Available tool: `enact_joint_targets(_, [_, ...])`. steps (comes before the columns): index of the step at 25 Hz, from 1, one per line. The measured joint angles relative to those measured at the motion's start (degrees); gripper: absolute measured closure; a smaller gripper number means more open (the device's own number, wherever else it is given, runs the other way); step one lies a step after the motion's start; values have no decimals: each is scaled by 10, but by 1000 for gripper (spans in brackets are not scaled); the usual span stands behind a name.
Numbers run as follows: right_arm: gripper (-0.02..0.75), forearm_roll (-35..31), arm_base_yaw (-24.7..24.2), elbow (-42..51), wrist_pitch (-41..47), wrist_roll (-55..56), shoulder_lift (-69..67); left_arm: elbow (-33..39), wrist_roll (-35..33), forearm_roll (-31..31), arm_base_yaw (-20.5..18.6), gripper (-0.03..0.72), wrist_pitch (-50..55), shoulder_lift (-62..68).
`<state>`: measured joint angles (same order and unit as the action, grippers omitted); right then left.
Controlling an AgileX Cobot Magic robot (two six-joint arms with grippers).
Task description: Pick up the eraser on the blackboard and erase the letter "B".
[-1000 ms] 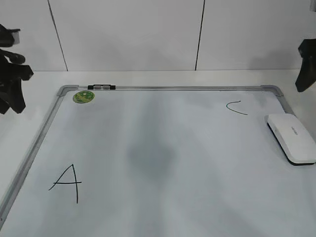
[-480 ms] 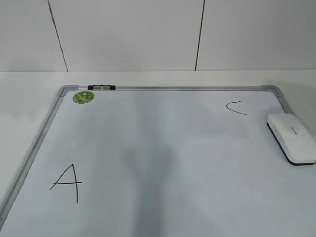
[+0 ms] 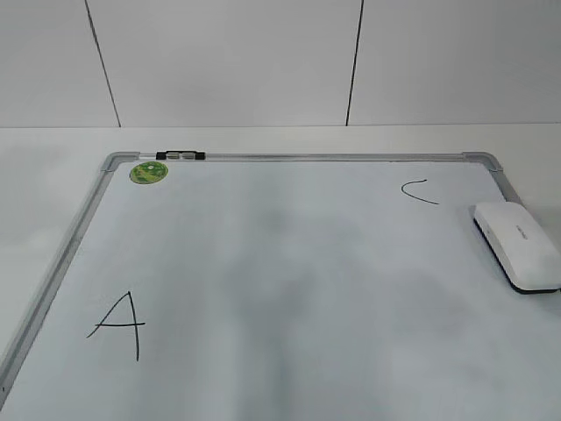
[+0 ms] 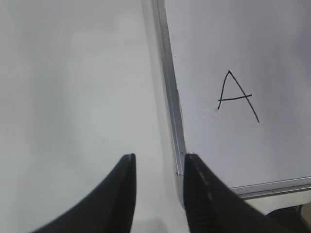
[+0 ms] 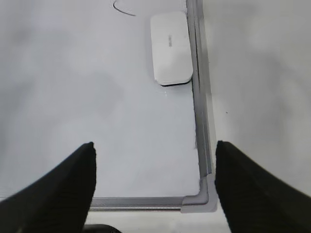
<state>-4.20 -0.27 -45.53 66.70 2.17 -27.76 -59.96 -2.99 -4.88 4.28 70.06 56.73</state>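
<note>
Both arms, at the frame's sides a second ago, are gone from the exterior view, and no "B" shows anywhere on the board (image 3: 263,158); only "A" (image 3: 118,324) near the left front and "C" (image 3: 419,190) at the far right. The erasing looks finished. The eraser (image 3: 517,246), a smooth white rounded block with a black base, lies by the board's right edge. Left gripper (image 4: 158,160) is narrowly parted and empty; right gripper (image 5: 155,148) gapes wide, empty.

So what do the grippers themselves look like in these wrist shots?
Both are plain black. The left gripper shows two curved fingers tapering to narrow tips; the right gripper shows two broader, wedge-shaped fingers. No cables, markings or pads can be made out.
</note>
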Motion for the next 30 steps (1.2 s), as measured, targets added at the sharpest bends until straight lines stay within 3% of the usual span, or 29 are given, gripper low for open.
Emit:
enact_joint_targets(7, [153, -4, 0, 69, -5, 0, 164, 103, -5, 1, 1, 447, -32, -159])
enact_joint_targets(16, [153, -4, 0, 150, 25, -15, 265, 226, -23, 0, 3, 452, -25, -387])
enact_joint_targets(23, [153, -2, 0, 154, 28, -31, 287, 270, -25, -20, 3, 453, -3, -558])
enact_joint_targets(30, [153, 14, 0, 159, 5, -73, 287, 290, -25, -32, 3, 452, -45, -560])
